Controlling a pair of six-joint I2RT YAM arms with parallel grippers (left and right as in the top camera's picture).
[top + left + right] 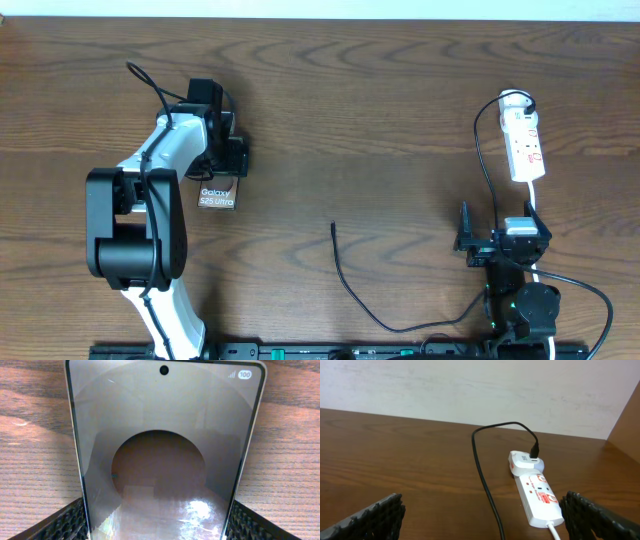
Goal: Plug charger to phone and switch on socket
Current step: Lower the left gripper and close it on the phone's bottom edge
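Your left jaws straddle the phone, which lies flat and face up on the left side of the desk. In the left wrist view its two long edges run down between the ridged pads, with one pad just beside each edge. You cannot tell whether the pads press on those edges or stand just clear, so a pinch is not certain. The jaws stand about as wide as the phone.

Your right jaws are spread with nothing between them, raised over the right side of the desk. The socket lies ahead of them on the desk, nearer the right pad than the left and apart from both. A white adapter sits in its far end.

The charger runs from that adapter down past the right jaws. Its tip lies loose mid-desk, well apart from the phone and from both jaws.
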